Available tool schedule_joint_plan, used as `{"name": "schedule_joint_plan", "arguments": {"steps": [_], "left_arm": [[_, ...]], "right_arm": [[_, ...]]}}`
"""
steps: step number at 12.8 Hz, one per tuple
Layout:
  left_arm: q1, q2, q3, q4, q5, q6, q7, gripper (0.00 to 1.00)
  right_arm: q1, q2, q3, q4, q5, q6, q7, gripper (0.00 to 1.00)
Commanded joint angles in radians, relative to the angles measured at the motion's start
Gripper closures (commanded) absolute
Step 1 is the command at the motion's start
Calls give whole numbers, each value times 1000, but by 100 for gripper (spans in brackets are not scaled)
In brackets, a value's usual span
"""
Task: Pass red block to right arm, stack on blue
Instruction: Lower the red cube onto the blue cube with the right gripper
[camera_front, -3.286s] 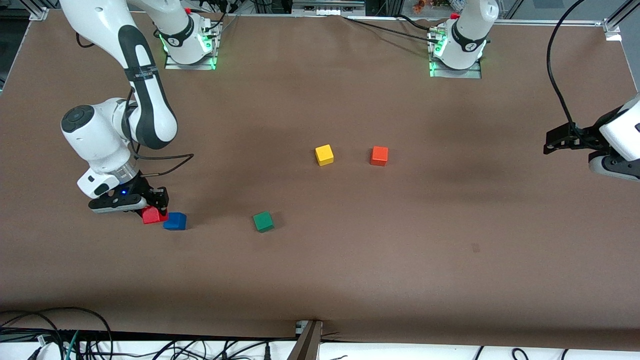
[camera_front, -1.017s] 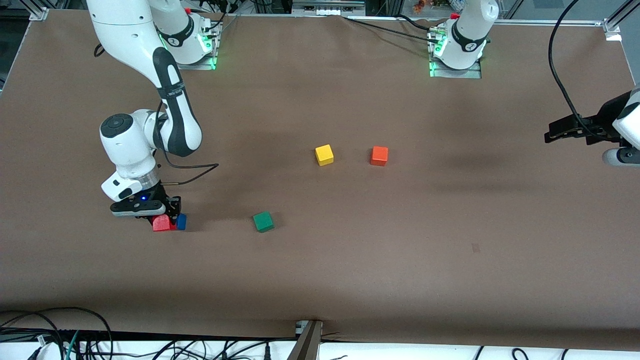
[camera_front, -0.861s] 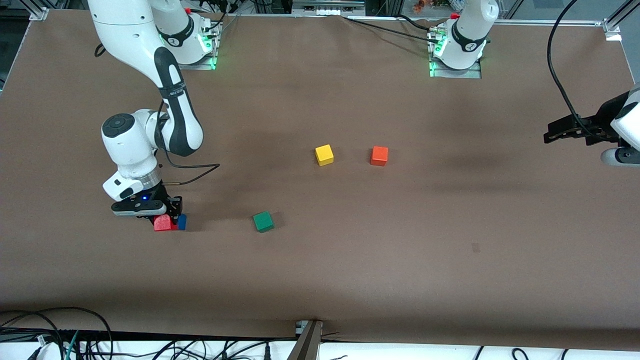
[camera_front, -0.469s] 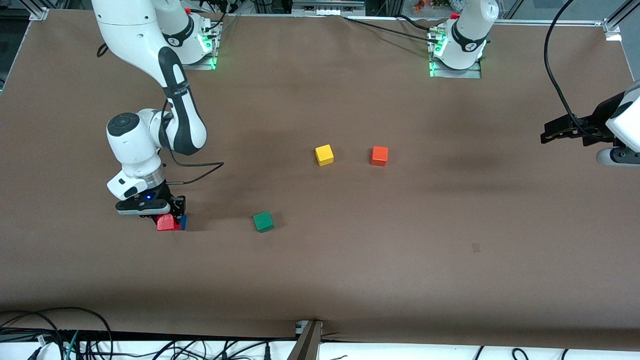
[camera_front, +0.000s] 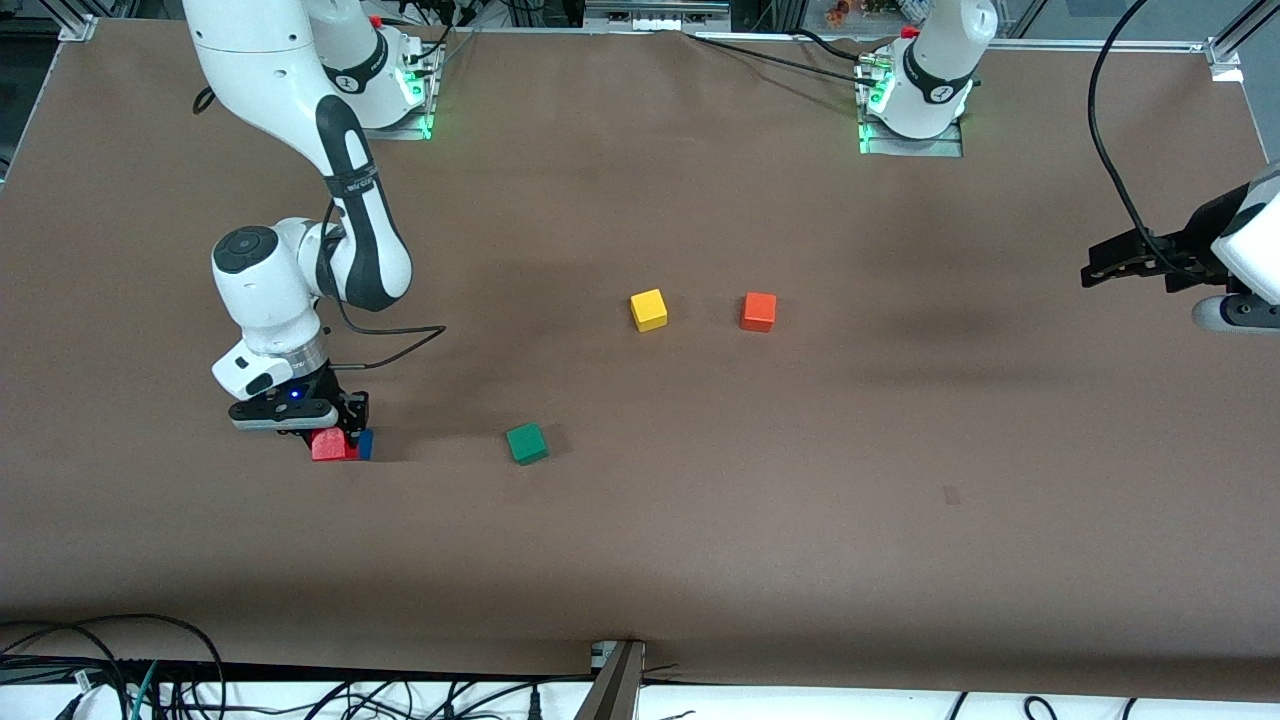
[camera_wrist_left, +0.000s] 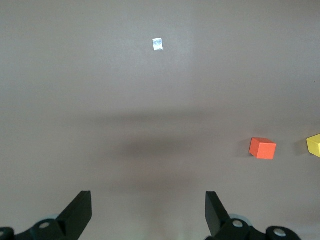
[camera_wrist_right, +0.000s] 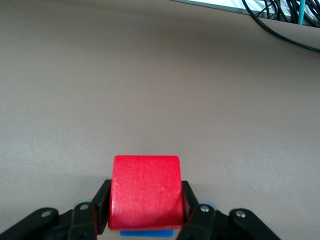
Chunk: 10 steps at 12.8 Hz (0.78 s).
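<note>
You're at the stacking step: right gripper (camera_front: 335, 432) clamps the red block (camera_front: 331, 446) just over the blue cube (camera_front: 364, 443) near the right arm's end, left gripper (camera_wrist_left: 148, 212) waits spread wide, so square up, lower, then release.

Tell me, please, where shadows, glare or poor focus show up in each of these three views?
Front view: even light, soft shadow bands on the table, a small shadow beside the green cube. Left wrist view: a blurred dark shadow on the table, one bright glint, the orange-red cube sharp. Right wrist view: the red block fills the foreground, slightly soft, hiding most of the blue cube.
</note>
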Motion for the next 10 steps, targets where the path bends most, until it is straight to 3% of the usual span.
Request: {"name": "schedule_joint_plan", "arguments": {"steps": [1,7,10], "left_arm": [[-5,-4,2,8,17,1,8,0],[-7,-3,2,8,19,-1,8,0],[-7,-3,2,8,17,-1,10,0]], "right_arm": [[7,-4,-6,-20,-4,22,16,100],[8,-4,-4,-38,-4,51,16,100],[10,-5,-4,-37,-4,53,18,94]]}}
